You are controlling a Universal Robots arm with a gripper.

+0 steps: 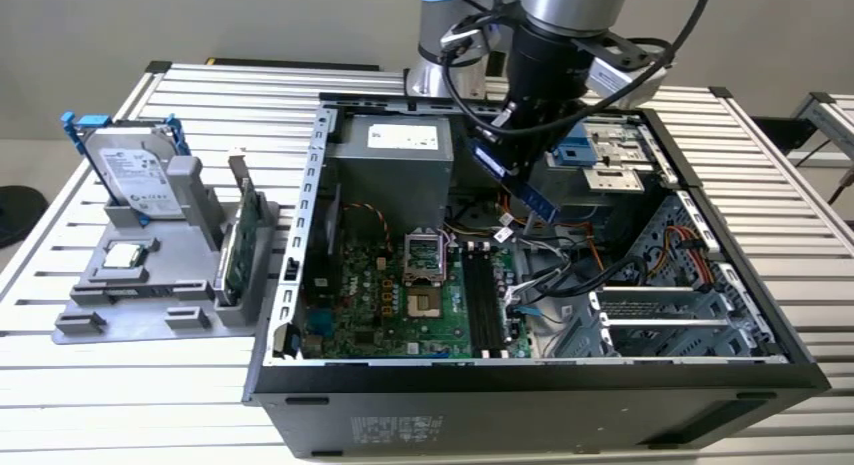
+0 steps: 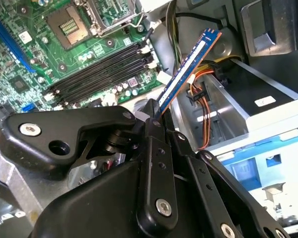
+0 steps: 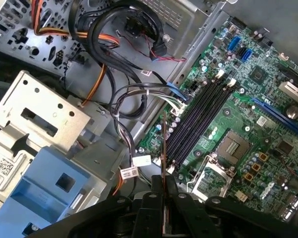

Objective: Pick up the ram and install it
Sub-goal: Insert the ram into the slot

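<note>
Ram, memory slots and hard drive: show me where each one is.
ram (image 2: 187, 73): second wrist view, middle of the blue stick.
memory slots (image 3: 198, 121): first wrist view, midway along the black slots.
hard drive (image 1: 138, 175): exterior view, silver face.

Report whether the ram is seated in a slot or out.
Out. The gripper holds the ram in the air, clear of the motherboard, whose black slots lie empty.
</note>
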